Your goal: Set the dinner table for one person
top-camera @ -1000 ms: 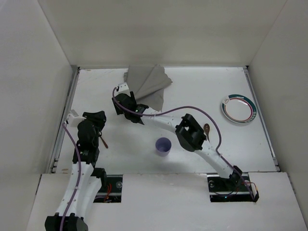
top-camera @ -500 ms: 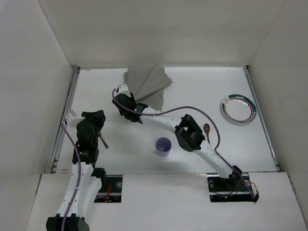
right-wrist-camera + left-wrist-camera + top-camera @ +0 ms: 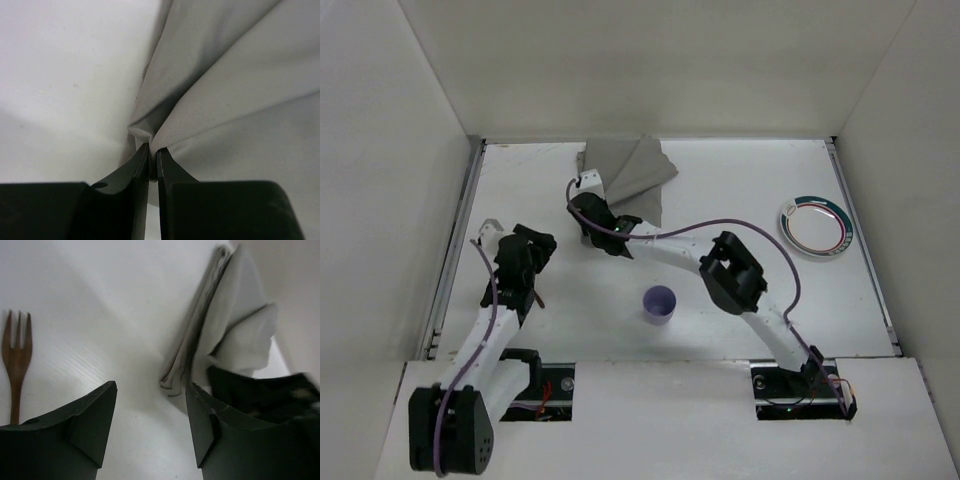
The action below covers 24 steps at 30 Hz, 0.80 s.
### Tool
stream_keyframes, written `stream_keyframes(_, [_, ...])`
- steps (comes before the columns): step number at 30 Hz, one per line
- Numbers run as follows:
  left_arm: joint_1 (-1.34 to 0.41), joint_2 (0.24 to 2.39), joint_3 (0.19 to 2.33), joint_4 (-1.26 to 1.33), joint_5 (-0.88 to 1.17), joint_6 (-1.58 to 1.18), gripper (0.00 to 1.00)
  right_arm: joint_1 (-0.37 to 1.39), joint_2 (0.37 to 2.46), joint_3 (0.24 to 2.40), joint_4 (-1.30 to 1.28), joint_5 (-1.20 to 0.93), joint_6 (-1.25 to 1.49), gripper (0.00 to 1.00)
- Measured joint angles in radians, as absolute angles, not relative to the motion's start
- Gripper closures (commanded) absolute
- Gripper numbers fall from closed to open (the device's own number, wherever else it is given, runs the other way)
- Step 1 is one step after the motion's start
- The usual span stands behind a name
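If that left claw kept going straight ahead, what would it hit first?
Most likely the folded edge of the grey cloth, lying just ahead of the left gripper, slightly right of centre. Depth is unclear; it might touch the table first.

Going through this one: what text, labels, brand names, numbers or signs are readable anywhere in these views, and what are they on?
None: no word, number, brand or sign can be read in any view.
plate: only coloured rings around the rim, no letters.
purple cup: plain.
grey cloth: plain.
wooden fork: plain.
arms: no label that can be read.
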<state>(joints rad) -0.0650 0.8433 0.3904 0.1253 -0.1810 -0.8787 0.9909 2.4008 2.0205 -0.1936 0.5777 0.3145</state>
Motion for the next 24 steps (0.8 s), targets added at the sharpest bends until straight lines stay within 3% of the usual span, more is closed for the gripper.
stream_keyframes(11, [-0.269,1.249,0.546,0.174,-0.186,-0.818,0.47,0.839,1.874,1.545,0.081,0.54,0.416,0.84])
stream_keyframes(24, [-0.347,1.552,0.674,0.221,-0.267,-0.768,0.69,0.662,1.459,0.926,0.214,0.564,0.527,0.84])
